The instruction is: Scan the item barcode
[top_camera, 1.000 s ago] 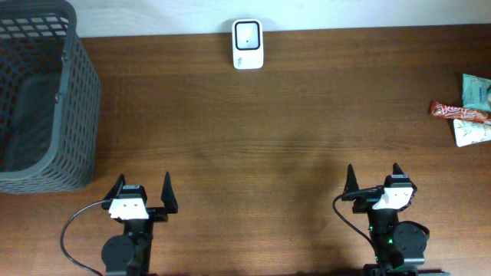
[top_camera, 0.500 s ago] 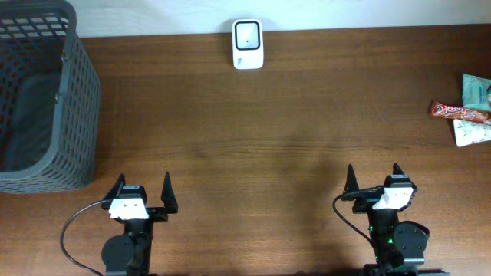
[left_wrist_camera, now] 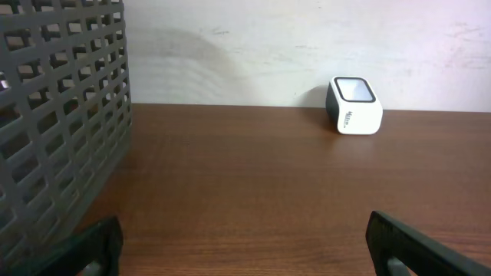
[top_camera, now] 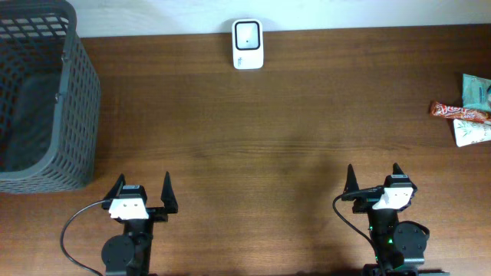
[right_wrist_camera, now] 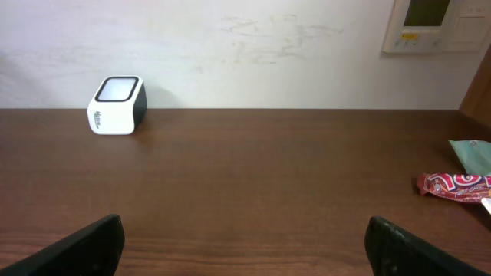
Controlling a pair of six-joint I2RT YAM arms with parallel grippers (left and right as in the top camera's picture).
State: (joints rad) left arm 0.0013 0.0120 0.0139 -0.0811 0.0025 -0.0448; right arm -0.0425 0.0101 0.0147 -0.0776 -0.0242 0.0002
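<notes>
Spanning nearly the whole overhead frame, the brown wooden worktop (top_camera: pixel 291 130) carries everything else. A dark grey mesh basket (top_camera: pixel 80 115) stands upright in the upper left corner. Along the lower edge sit the two arms. The left hand (top_camera: pixel 143 184) is at lower left and the right hand (top_camera: pixel 373 175) at lower right, each with its jaws spread wide, nothing between them, the left close beside the basket and the right well apart from every object.

A small white scanner (top_camera: pixel 248 44) with a dark window stands at top centre, at the back edge of the worktop by the pale wall. It shows at upper right in the left wrist view and at upper left in the right wrist view.

The items lie at the far right edge of the frame, well apart from the scanner — a teal packet (top_camera: pixel 477 90) uppermost, a white packet (top_camera: pixel 472 133) lowest, and a red snack bar (top_camera: pixel 459 113) between them. The bar's right end lies across the white packet; whether it touches the teal one I cannot tell.
</notes>
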